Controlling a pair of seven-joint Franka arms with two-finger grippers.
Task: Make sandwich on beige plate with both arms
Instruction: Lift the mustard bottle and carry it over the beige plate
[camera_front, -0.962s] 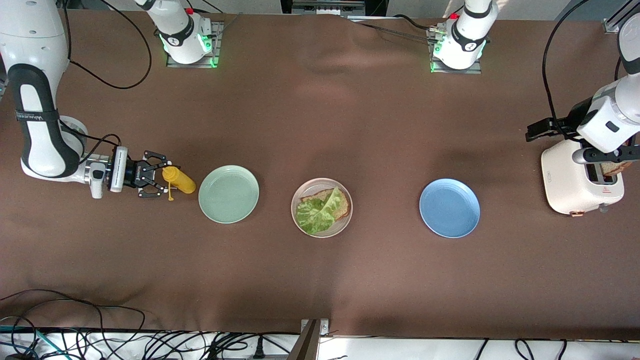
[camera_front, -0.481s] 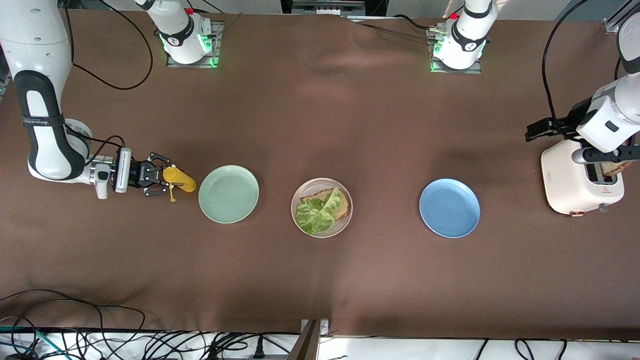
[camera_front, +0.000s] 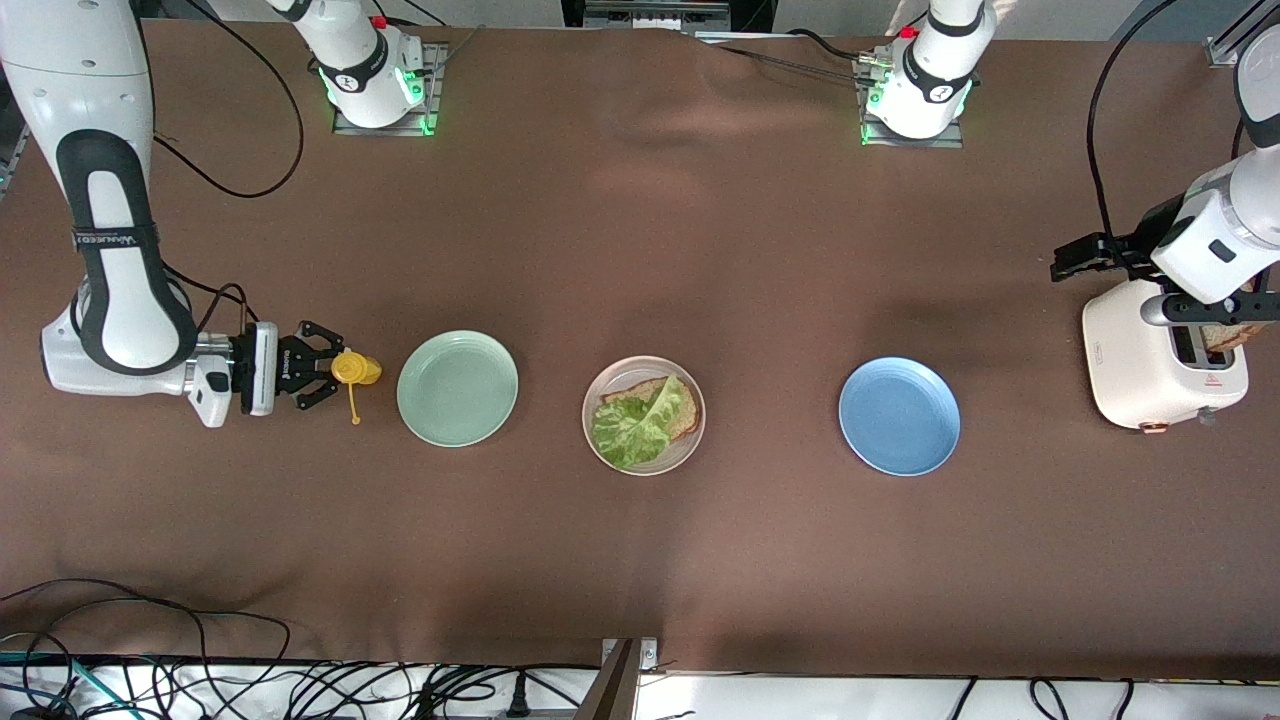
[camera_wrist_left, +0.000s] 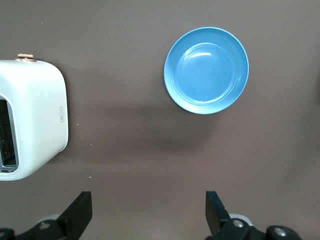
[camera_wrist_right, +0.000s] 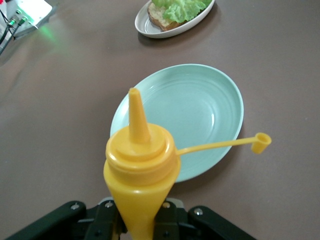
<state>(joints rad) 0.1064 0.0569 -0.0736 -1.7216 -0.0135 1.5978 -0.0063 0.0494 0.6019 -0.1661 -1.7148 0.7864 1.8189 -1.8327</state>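
The beige plate (camera_front: 690, 440) sits mid-table and holds one brown bread slice (camera_front: 684, 409) with a green lettuce leaf (camera_front: 628, 425) lying on it; the plate also shows in the right wrist view (camera_wrist_right: 150, 27). A second bread slice (camera_front: 1226, 336) stands in the white toaster (camera_front: 1140, 365). My right gripper (camera_front: 325, 370) is shut on the yellow squeeze bottle (camera_front: 356, 369), beside the mint-green plate (camera_front: 457, 388). In the right wrist view the bottle (camera_wrist_right: 142, 165) points nozzle-first at that plate (camera_wrist_right: 200, 115), its cap (camera_wrist_right: 261, 142) hanging open. My left gripper (camera_front: 1212, 311) is open and empty, above the toaster.
A blue plate (camera_front: 899, 416) lies between the beige plate and the toaster, and it shows in the left wrist view (camera_wrist_left: 206, 70) with the toaster (camera_wrist_left: 35, 120). Cables trail along the table edge nearest the front camera (camera_front: 150, 640). The arm bases stand along the farthest edge.
My right gripper has closed on the yellow bottle and tilted it, so it now shows end-on, and has drawn slightly away from the mint-green plate. The left arm has not moved.
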